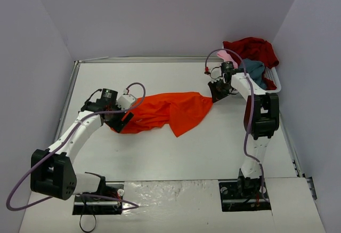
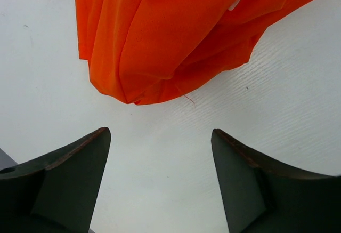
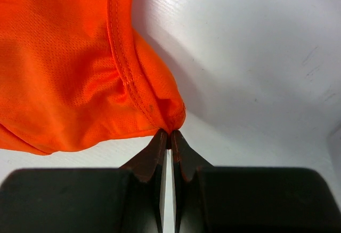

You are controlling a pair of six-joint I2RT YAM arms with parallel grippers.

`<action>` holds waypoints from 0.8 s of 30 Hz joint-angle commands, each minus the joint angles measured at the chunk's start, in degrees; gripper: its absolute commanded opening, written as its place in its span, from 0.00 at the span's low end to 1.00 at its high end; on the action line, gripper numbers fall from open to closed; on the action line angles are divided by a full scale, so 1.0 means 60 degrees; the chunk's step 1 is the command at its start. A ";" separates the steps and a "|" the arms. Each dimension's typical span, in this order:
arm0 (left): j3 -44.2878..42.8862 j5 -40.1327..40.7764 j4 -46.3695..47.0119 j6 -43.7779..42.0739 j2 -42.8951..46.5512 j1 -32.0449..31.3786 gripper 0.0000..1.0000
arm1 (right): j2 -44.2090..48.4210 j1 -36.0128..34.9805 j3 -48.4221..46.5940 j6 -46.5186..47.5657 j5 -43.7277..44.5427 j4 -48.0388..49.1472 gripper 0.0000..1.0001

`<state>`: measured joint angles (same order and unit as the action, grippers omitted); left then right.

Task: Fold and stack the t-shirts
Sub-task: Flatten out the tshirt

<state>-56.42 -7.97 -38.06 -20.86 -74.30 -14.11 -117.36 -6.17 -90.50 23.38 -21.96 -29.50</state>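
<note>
Pinch on the hem of the orange-red t-shirt (image 3: 69, 73) looks thin in the right end effector (image 3: 170, 136); left end effector (image 2: 160, 131), wide, should reach onto cloth before closing

The left arm (image 1: 74, 134) stretches forward and inward from its base, elbow low at the far left. The left gripper (image 2: 160, 134) points down, jaws spread wide with nothing between them. The right arm (image 1: 254, 113) rises upright, then bends forward and left. The right gripper (image 3: 170, 133) has its jaws pinched together on the hem of the orange-red t-shirt (image 3: 64, 73).
</note>
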 commanded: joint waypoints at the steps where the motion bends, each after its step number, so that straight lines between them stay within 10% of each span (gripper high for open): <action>1: 0.0189 0.0346 0.0250 -0.0302 -0.0009 0.0081 0.68 | 0.0210 -0.0128 0.0127 -0.0131 0.0144 -0.0094 0.00; 7: 0.0688 0.0975 0.0923 -0.0419 -0.0345 0.0081 0.50 | 0.0180 -0.0128 0.0083 -0.0146 0.0158 -0.0094 0.00; 24: 0.0893 0.2031 0.2183 0.0078 -0.1341 0.0096 0.49 | 0.0136 -0.0128 0.0156 -0.0131 0.0158 -0.0079 0.00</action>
<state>-50.22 2.48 -27.03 -21.76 -82.39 -14.06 -117.38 -6.79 -90.08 22.63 -21.41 -28.88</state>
